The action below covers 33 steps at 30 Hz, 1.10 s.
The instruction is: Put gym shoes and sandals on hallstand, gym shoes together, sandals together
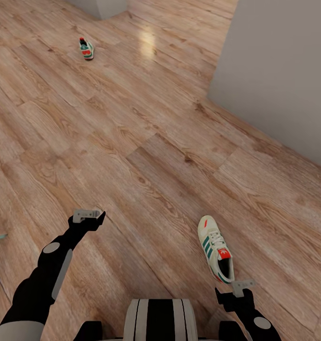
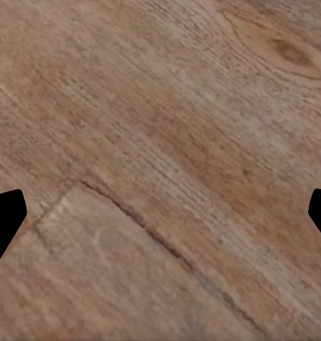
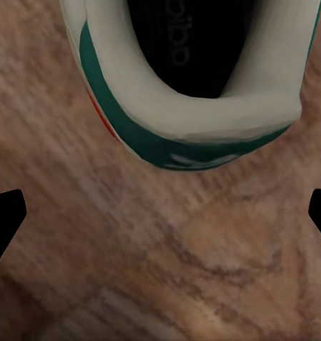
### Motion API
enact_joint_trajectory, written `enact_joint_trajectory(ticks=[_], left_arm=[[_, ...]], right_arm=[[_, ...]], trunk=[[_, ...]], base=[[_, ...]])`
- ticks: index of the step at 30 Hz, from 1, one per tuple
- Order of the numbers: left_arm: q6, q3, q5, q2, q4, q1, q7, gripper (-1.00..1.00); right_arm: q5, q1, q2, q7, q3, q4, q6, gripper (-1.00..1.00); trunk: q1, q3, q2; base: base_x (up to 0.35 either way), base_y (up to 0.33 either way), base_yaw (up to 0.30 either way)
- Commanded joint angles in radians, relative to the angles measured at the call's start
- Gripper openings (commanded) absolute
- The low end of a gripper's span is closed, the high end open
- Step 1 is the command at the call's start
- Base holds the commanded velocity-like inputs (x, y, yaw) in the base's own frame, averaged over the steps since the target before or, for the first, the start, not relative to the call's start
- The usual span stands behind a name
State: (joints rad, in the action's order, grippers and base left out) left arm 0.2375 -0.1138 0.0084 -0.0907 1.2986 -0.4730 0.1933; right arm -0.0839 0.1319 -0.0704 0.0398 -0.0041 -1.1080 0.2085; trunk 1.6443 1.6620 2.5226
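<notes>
You're lining up on the near shoe [image 1: 216,255]: its heel lies on the floor [image 1: 146,156] just ahead of your right gripper [image 1: 236,289], fingers spread wide, empty. Advance until the heel collar sits between them. Left gripper [image 1: 88,217] hangs wide. The other shoe [image 1: 86,49] lies well apart.
</notes>
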Motion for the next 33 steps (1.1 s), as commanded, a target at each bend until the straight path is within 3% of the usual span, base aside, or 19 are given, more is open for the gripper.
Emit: enact_joint_trajectory(ticks=[1,33], left_arm=[[0.006,-0.002,0.001,0.002,0.003,0.001,0.005,1.00],[-0.005,0.008,0.002,0.008,0.006,0.004,0.002,1.00]], right_arm=[[-0.009,0.000,0.000,0.004,0.000,-0.002,0.006,1.00],[-0.010,0.000,0.000,0.004,-0.002,-0.003,0.005,1.00]], trunk=[[0.000,0.001,0.000],[0.000,0.001,0.000]], base=[[0.000,0.000,0.000],[0.042,0.000,0.000]])
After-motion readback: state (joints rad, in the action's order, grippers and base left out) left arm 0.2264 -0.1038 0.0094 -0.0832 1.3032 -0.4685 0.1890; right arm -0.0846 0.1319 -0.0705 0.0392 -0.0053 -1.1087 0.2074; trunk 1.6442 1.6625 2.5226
